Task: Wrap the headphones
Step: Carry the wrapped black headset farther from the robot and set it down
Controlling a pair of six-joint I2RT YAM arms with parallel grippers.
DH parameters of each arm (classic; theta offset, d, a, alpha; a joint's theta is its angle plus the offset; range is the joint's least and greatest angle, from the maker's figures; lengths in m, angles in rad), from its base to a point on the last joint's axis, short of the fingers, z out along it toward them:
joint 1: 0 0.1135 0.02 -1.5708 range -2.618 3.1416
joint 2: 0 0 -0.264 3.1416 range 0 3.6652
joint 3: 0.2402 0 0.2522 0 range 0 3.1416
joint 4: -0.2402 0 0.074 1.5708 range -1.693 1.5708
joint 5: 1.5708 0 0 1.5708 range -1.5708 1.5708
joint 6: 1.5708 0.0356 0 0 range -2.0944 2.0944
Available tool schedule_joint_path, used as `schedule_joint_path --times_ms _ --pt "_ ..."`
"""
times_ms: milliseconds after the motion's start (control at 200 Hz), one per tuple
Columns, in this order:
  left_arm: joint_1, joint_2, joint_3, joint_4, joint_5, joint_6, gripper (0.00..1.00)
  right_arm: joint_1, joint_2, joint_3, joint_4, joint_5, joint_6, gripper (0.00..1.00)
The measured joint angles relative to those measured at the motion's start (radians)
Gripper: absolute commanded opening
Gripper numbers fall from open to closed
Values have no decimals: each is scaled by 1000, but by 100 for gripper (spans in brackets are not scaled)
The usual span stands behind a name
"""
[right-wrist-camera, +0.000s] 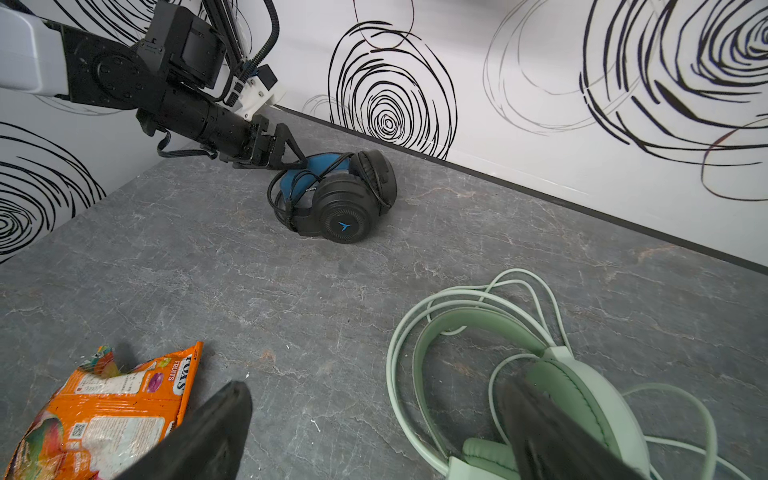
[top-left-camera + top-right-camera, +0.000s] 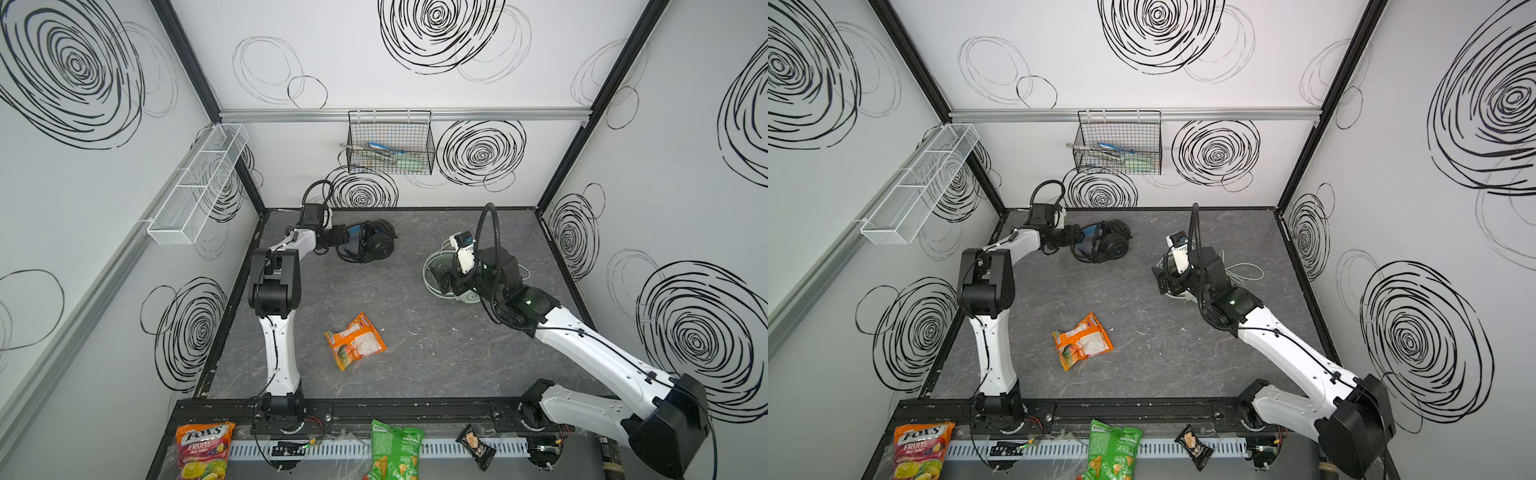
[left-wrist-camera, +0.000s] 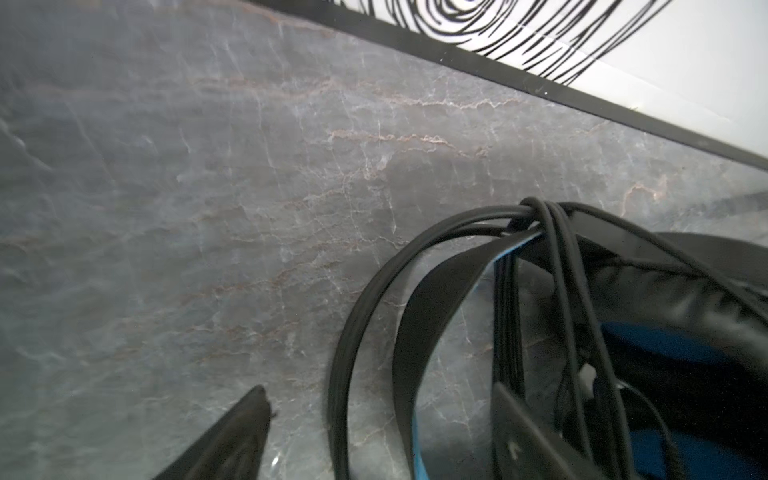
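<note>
Matt grey stone-look tabletop (image 2: 436, 345), pale-veined. On the black headphones (image 1: 345, 208): matt ribbed plastic cups, faintly shiny leather-like padding, rubbery cable. On the mint-green headphones (image 1: 590, 386): smooth satin plastic, stitched soft cushion. Glossy, crinkled film on the orange snack bag (image 2: 355, 340). Thin black metal wire for the hanging basket (image 2: 390, 143); fine white mesh for the side basket (image 2: 187, 208).

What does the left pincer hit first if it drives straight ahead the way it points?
The black headphones: the left pincer is open and aimed at their headband with the black cable wound round it. Contact looks near, though depth is unclear.
</note>
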Motion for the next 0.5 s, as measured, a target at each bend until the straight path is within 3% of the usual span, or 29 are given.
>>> schedule_joint_path --times_ms 190,330,500 --pt "2 -222 -167 33 -32 -10 96 0 -32 -2 -6 -40 13 97" --pt "-10 -443 -359 70 -40 -34 96 2 -21 91 -38 -114 53 97" --pt "-121 -659 -514 66 -63 -54 96 6 -19 167 -24 -138 86 97"
